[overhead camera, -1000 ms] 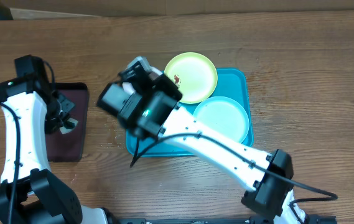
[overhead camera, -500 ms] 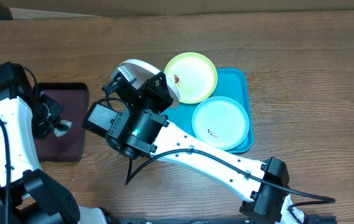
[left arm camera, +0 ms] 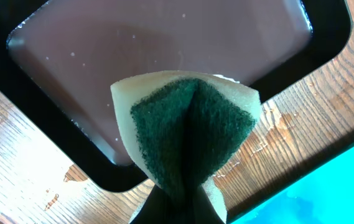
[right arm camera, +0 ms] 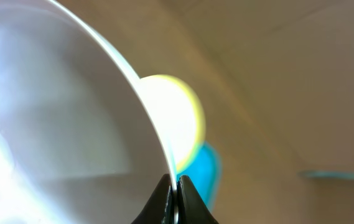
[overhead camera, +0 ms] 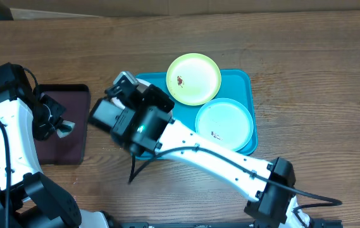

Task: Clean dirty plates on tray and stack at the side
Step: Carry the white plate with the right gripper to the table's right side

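While the left gripper (left arm camera: 180, 208) pinches a sponge (left arm camera: 189, 124) over the dark tray (left arm camera: 164, 43), the right gripper (right arm camera: 174, 190) clamps the white plate (right arm camera: 58, 124) by its rim. The plate appears tilted, though that view is blurred.

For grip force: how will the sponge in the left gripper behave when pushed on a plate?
Probably soft: the sponge is folded double in the left gripper. Its green face looks rough, so it likely drags, not slides.

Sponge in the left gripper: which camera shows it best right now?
The left wrist view: the sponge is large in the lower middle of the frame, folded with its green scouring face out, pinched in the left gripper, with the dark tray behind it. Overhead shows only a small pale bit of it. The right wrist view does not show it.
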{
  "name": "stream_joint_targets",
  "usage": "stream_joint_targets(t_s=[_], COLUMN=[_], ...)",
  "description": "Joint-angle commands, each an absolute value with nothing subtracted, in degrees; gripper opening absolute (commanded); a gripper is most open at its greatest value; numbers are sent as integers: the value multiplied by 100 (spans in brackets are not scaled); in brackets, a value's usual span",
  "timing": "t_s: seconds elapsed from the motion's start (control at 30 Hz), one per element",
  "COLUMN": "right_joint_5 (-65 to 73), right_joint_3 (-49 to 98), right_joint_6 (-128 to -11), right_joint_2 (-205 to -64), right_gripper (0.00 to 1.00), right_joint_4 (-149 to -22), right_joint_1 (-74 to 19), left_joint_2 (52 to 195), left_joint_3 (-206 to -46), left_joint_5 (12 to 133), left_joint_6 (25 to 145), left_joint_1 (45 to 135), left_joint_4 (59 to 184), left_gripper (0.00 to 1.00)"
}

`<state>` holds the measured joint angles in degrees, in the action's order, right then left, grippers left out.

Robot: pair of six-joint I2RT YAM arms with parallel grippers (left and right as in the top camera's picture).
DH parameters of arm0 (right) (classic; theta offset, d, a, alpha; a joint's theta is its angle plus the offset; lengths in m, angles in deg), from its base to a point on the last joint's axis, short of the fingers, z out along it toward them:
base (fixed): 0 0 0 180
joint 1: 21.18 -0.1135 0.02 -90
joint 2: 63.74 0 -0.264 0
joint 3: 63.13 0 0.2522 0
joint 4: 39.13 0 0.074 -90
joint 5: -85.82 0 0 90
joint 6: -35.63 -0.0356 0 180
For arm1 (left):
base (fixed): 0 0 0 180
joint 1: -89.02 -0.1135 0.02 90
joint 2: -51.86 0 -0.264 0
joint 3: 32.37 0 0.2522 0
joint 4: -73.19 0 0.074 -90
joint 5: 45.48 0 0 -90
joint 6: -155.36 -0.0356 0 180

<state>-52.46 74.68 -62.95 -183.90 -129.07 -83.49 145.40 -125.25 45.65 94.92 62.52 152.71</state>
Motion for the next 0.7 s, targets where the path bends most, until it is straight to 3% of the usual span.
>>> stream_joint_targets(t_s=[0.0,0.2,0.33,0.47,0.67], right_joint_5=[-3305,350,2258,2149,415], right_joint_3=[7546,7546,7544,7468,7118], right_joint_6=[-7372,-7630,-6625,-6496,-6915], right_joint_2=[-18237,-18241,-18248,-18248,-18248], right_gripper=[4,4,4,4,4], right_joint_4=[-12840,-12918,-13305,-13690,-13804], right_joint_1=[-7577,-5802,-4508,-3420,-2115], left_joint_2=[14533,14533,14533,14533,14533], left_joint_3=[-12511,-12511,-12511,-12511,-12511], left_joint_5=[4685,4757,4755,4755,4755], left_joint_6=[9350,9254,9251,9251,9251], left_joint_1=[6241,6237,6237,6237,6237], left_joint_4=[15257,15246,15244,15244,15190], left_gripper=[4,4,4,4,4])
